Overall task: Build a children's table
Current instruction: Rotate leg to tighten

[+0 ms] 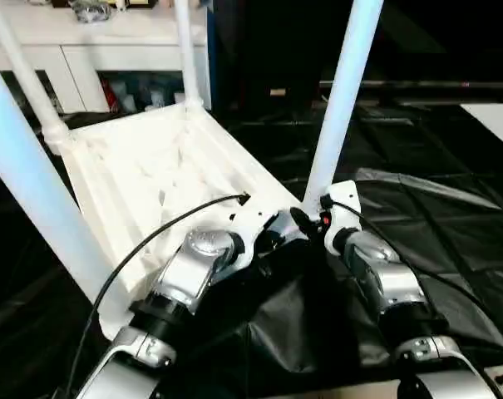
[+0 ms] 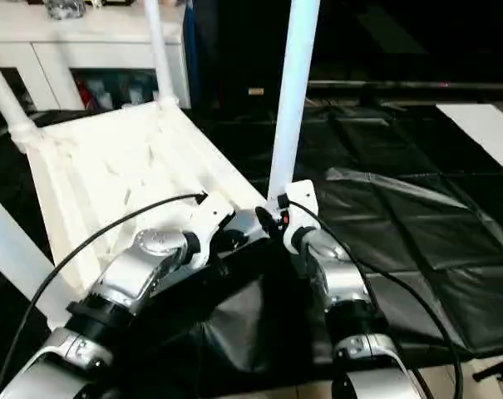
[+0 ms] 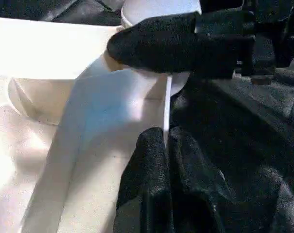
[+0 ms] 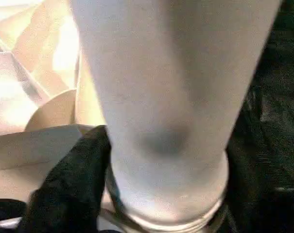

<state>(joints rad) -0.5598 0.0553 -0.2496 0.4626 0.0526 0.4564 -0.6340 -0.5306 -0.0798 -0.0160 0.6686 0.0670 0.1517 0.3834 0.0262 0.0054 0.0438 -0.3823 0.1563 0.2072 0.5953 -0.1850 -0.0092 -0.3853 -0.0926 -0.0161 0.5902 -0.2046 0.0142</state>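
Observation:
The children's table lies upside down, its white ribbed top tilted on the black cloth. Three legs stand in its corner sockets: near left, far left and far middle. The near right leg rises from its socket. My right gripper clasps this leg at its base, one black finger pressed against it. My left gripper is just beside it, its fingers shut on the thin rim of the top next to that socket.
A white cabinet stands behind the table at the back left. Crinkled black cloth covers the floor all around. A black cable loops from my left forearm over the table top.

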